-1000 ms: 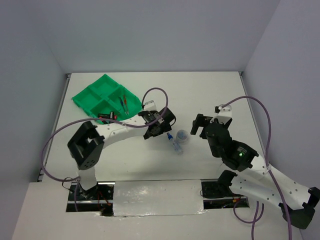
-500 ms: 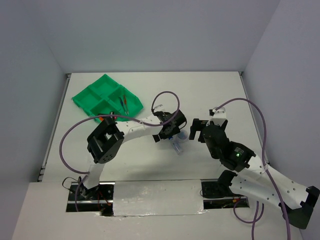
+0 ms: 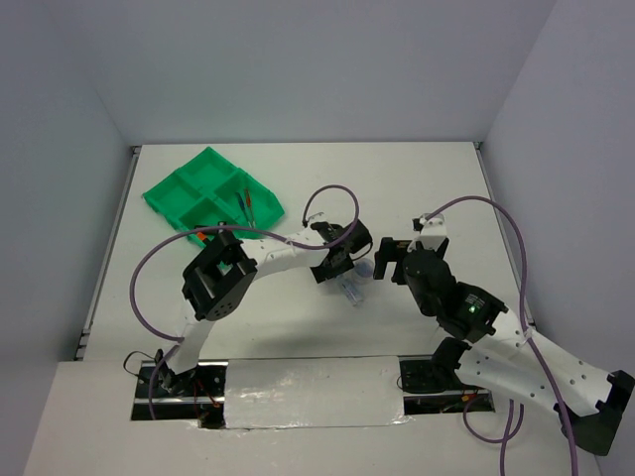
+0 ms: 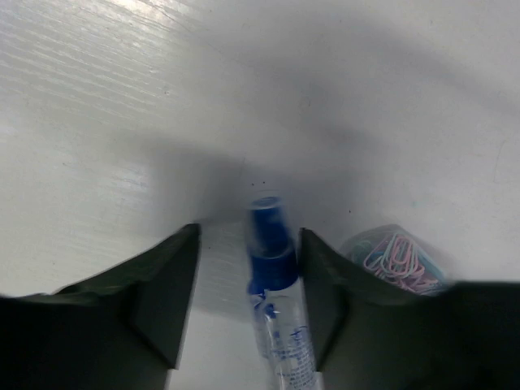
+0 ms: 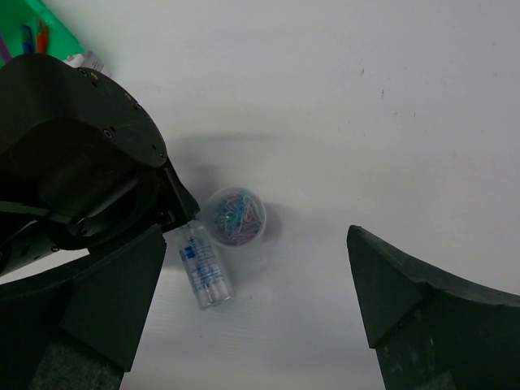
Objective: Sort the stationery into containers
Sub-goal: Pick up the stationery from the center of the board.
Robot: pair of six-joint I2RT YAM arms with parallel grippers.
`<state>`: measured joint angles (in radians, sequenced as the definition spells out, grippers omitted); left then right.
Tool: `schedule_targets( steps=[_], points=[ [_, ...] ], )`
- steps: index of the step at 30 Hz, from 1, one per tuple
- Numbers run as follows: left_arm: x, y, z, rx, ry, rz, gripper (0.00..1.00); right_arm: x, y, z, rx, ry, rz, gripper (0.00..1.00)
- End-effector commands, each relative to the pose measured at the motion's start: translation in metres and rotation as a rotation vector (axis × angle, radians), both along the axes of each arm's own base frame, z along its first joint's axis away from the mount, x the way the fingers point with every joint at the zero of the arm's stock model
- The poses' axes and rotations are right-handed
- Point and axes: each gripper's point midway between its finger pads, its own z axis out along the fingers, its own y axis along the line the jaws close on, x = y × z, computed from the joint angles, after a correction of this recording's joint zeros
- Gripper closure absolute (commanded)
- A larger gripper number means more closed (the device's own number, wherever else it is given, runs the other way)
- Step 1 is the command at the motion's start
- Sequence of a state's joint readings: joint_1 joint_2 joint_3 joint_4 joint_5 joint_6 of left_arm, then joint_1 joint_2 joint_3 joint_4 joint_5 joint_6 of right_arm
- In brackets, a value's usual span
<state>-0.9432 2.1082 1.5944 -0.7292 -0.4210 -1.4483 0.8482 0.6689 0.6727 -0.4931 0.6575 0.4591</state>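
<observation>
The left arm rises from its base at the near edge of the table, elbow bent at the left, forearm stretched rightward to the table's middle. The left gripper points down, jaws parted, its dark fingers low over the surface. The right arm angles in from the near right corner, folded. The right gripper hangs higher, jaws spread wide, close beside the left one

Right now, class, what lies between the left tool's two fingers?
The blue-capped clear tube lies between the fingers of the left tool, shown in the left wrist view.
</observation>
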Motion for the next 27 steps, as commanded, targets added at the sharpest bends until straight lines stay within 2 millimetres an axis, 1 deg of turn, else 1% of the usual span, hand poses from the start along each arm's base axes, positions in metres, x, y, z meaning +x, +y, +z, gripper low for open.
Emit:
schedule_targets(
  steps=[1,3,4,6,9,10,11,12,13,14,16,17,18,19,20,22,23,24,25,26,27],
  points=[
    [-0.003,-0.001,-0.002,-0.01,0.016,0.02,0.4,0.004,0.002,0.008,0.03,-0.038,-0.004,0.0],
    [-0.005,-0.002,0.001,-0.021,0.015,0.021,0.47,0.004,0.002,0.007,0.028,-0.039,-0.005,0.0],
    [-0.005,-0.002,0.001,-0.027,0.014,0.022,0.52,0.005,0.002,0.007,0.025,-0.039,-0.006,0.0],
    [-0.006,-0.003,0.004,-0.035,0.011,0.019,0.58,0.005,0.002,0.007,0.022,-0.037,-0.007,0.0],
    [-0.008,0.002,0.005,-0.027,0.011,0.027,0.68,0.005,0.002,0.006,0.017,-0.034,-0.007,0.0],
    [-0.008,0.003,0.005,-0.03,0.01,0.031,0.74,0.005,0.002,0.006,0.018,-0.035,-0.005,0.0],
    [-0.008,0.004,0.01,-0.041,0.001,0.032,0.83,0.005,0.002,0.005,0.018,-0.034,-0.005,0.0],
    [-0.01,0.006,0.009,-0.035,0.002,0.027,0.9,0.005,0.002,0.004,0.017,-0.034,-0.003,0.0],
    [-0.008,0.008,0.012,-0.029,-0.014,0.023,1.0,0.005,0.003,0.004,0.015,-0.033,-0.002,0.0],
    [-0.006,0.009,0.022,-0.033,-0.037,0.015,1.0,0.005,0.003,0.005,0.018,-0.033,-0.004,0.0],
    [0.0,0.022,0.033,0.021,-0.091,0.004,1.0,0.005,0.003,0.005,0.017,-0.032,-0.004,0.0],
    [0.004,0.027,0.05,0.029,-0.133,-0.006,1.0,0.005,0.003,0.005,0.016,-0.034,-0.005,0.0],
    [0.007,0.034,0.057,0.045,-0.168,-0.008,1.0,0.005,0.002,0.004,0.014,-0.033,-0.003,0.0],
    [0.016,0.043,0.068,0.076,-0.24,0.001,1.0,0.005,0.003,0.005,0.017,-0.036,-0.003,0.0],
    [0.02,0.049,0.095,0.072,-0.311,-0.033,1.0,0.005,0.003,0.006,0.02,-0.037,-0.002,0.0],
    [0.032,0.052,0.121,0.061,-0.442,-0.074,1.0,0.005,0.003,0.006,0.02,-0.039,0.002,0.0],
    [0.038,0.065,0.153,0.09,-0.535,-0.089,1.0,0.006,0.003,0.006,0.02,-0.039,0.001,0.0],
    [0.042,0.072,0.168,0.109,-0.583,-0.089,1.0,0.006,0.003,0.007,0.019,-0.041,-0.001,0.0],
    [0.051,0.079,0.187,0.11,-0.642,-0.067,1.0,0.006,0.003,0.007,0.02,-0.04,0.0,0.0],
    [0.056,0.1,0.217,0.161,-0.715,-0.035,1.0,0.006,0.003,0.007,0.018,-0.04,0.0,0.0],
    [0.062,0.112,0.233,0.183,-0.75,-0.007,1.0,0.006,0.003,0.006,0.016,-0.039,0.001,0.0]
  ],
)
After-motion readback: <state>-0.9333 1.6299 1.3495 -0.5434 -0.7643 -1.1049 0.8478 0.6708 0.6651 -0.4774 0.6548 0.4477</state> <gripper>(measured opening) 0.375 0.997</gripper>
